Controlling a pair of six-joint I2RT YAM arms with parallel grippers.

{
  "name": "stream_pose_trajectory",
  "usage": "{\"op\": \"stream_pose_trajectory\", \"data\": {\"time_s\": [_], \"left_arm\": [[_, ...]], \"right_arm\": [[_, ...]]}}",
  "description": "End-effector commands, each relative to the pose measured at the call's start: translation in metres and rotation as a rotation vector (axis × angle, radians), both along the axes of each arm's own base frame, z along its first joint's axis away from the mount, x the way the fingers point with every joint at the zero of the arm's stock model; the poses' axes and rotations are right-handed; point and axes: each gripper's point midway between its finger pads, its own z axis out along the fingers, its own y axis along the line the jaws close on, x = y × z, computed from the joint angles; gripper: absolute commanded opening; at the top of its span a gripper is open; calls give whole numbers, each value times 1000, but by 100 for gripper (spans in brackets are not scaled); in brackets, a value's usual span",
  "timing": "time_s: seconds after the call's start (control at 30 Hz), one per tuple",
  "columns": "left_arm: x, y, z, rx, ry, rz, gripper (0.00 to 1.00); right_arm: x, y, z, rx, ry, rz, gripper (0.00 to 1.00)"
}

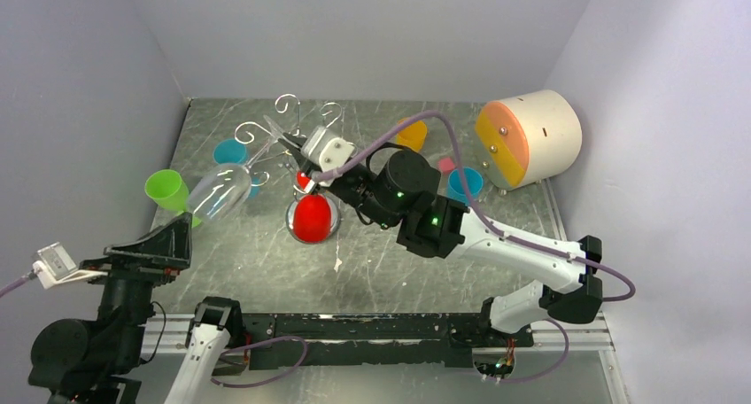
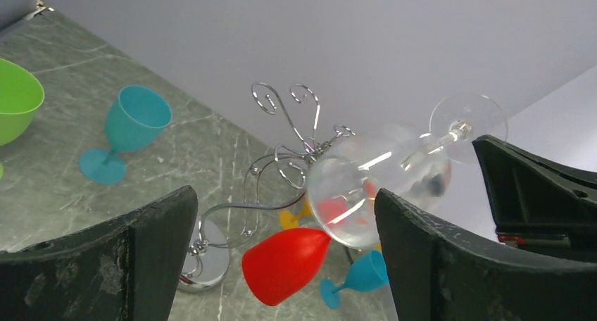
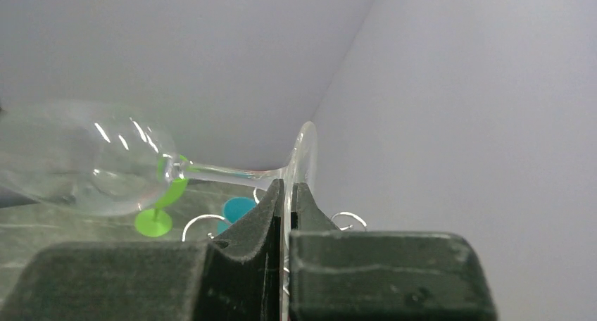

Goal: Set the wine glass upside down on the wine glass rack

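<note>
Right end effector (image 3: 286, 193) is pinched shut on the foot of the wine glass (image 1: 217, 191). Glass airborne, axis near horizontal, bowl pointing left-near, foot by the wine glass rack (image 2: 209, 257) arms. Left end effector (image 2: 285, 215) wide open, empty. Red glass (image 1: 312, 216) crowds the rack's near side.

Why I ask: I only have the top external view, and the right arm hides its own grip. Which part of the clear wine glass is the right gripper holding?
Observer: The right gripper is shut on the edge of the foot of the wine glass, which lies sideways.
Operator: And the left gripper's jaws?
Observer: The left gripper is wide open and grips nothing; the glass's bowl faces it.
</note>
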Motion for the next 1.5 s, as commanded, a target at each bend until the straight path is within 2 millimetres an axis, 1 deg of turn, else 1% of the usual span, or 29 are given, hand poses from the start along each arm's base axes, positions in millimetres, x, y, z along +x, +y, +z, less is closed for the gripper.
{"op": "stream_pose_trajectory", "data": {"time_s": [0.0,0.13,0.2,0.27,0.33,0.4,0.5,0.57,0.63,0.7,0.73,0.8,0.87,0.93,1.0,1.07,1.2,1.3,1.37,1.47], "left_arm": [[-15,-9,15,15,-6,-59,100],[-39,-21,33,43,-125,-142,100],[-48,-23,36,17,-175,-159,96],[-56,-21,37,-3,-212,-154,94],[-59,-18,34,-3,-208,-141,93],[-55,-17,28,23,-164,-134,94],[-42,-26,19,64,-96,-171,98],[-33,-32,14,95,-65,-198,99],[-23,-35,11,129,-46,-208,100],[-9,-40,10,154,-15,-228,100],[-2,-42,10,153,19,-239,100],[6,-47,10,141,87,-272,100],[8,-55,17,125,114,-329,94],[8,-69,21,103,124,-415,86],[6,-82,21,78,127,-491,79],[6,-94,19,63,134,-561,75],[7,-108,6,60,198,-648,66],[7,-114,-4,49,233,-684,52],[8,-116,-14,47,262,-695,45],[9,-116,-25,35,310,-691,42]], "right_arm": [[4,-4,9,-19,-163,-87,0],[-1,4,15,19,-221,-104,0],[-2,4,21,40,-237,-118,0],[-10,6,26,40,-268,-98,0],[-27,9,24,-1,-343,-51,0],[-47,11,19,-49,-430,-11,0],[-72,12,9,-120,-534,-6,0],[-88,17,-6,-199,-609,9,0],[-97,21,-19,-279,-676,15,0],[-101,27,-28,-329,-678,27,0],[-103,32,-39,-383,-675,51,0],[-105,36,-51,-441,-688,70,0],[-104,36,-58,-463,-721,51,0],[-101,35,-65,-489,-759,28,0],[-100,35,-70,-505,-777,21,0],[-100,35,-74,-510,-792,17,0],[-98,35,-79,-517,-809,-6,0],[-98,33,-80,-504,-804,-13,0],[-100,29,-77,-481,-808,-22,0],[-103,28,-78,-480,-807,-20,0]]}}
